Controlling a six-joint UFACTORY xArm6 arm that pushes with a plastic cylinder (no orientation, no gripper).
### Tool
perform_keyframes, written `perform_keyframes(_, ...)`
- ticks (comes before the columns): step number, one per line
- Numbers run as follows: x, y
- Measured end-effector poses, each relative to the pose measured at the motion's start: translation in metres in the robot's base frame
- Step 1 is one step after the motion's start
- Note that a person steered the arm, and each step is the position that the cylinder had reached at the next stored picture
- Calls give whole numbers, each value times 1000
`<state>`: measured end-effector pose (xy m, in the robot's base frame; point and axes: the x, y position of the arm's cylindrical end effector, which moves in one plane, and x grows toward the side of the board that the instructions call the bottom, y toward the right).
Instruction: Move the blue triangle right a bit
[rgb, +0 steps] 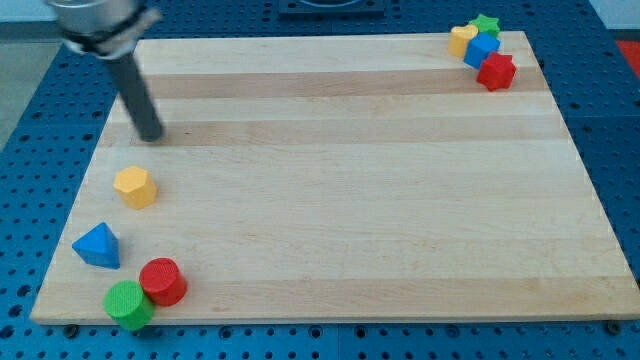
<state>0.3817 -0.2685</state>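
The rod leans slightly, my tip (150, 137) resting near the worktop's (350, 200) top-left corner; it carries no jaws. The blue triangle (98, 246) sits by the left edge, well below.

The arm's upper body (100, 22) is smeared by motion blur and cut off by the view's top edge, so its form cannot be made out. The rod (138, 95) below it is blurred too, and my tip (151, 137) has a soft outline. At the view's top right, the green star (487, 24) is partly hidden behind the blue block (481, 50). The yellow block (461, 39) beside them is too small for its shape to be read.
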Motion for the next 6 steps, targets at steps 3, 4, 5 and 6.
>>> perform_keyframes(3,45,-36)
perform_keyframes(4,90,-36)
perform_keyframes(5,107,-36)
perform_keyframes(6,124,-36)
